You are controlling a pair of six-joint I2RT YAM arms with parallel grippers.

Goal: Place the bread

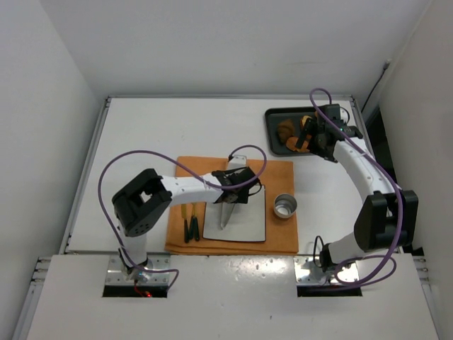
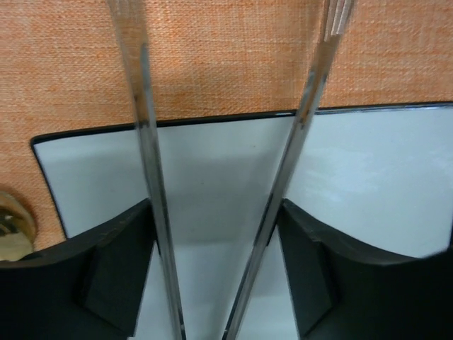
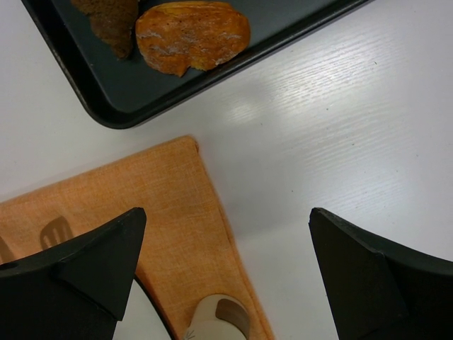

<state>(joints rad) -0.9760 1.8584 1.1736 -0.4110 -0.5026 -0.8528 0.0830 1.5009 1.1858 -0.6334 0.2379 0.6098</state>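
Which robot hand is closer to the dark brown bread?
Right. The right gripper hangs open close by the bread in the black tray; the left gripper is far off, closing on tongs over the white plate.

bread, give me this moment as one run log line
bread: in tray, untouched | right gripper: open, above table near tray | left gripper: closing on tongs over plate | step: bread not yet picked

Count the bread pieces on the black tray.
3: a dark-brown pastry near the tray's corner, an orange-tan slice beside it, and a yellowish piece behind. More may lie hidden or out of frame.
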